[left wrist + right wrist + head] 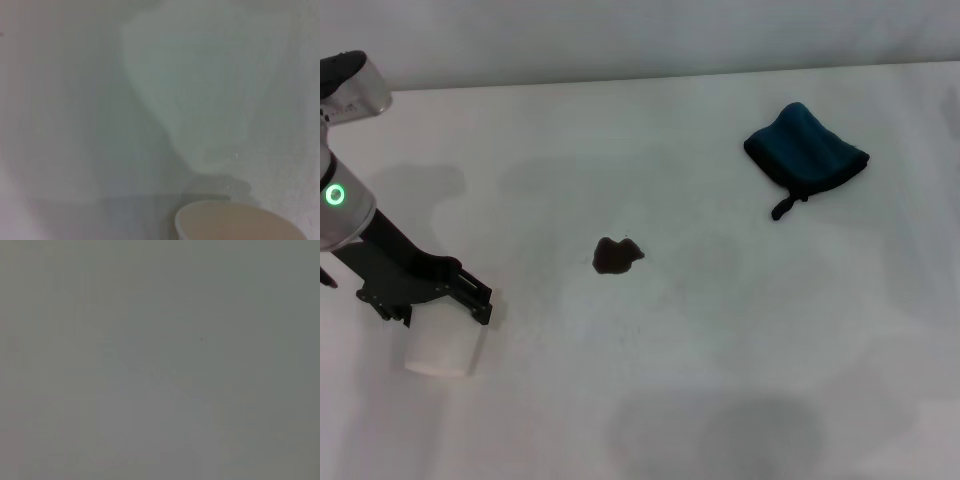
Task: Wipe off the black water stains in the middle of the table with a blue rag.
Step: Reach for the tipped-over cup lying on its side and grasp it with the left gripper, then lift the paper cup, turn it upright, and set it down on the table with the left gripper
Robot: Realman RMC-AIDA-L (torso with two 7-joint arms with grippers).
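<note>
Stains [617,256] mid-table [720,380], rag [806,152] far right, cup [442,345] near left.

Bare table [720,360] surrounds the stain [616,256]; a white cup [442,348] stands well left.

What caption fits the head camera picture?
White table with a dark stain in the middle, a blue rag far right, and the left end effector at a white cup.

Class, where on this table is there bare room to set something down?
Bare table: between stain and blue rag, and nearer than both. Crowded near-left: left end effector over the white cup.
</note>
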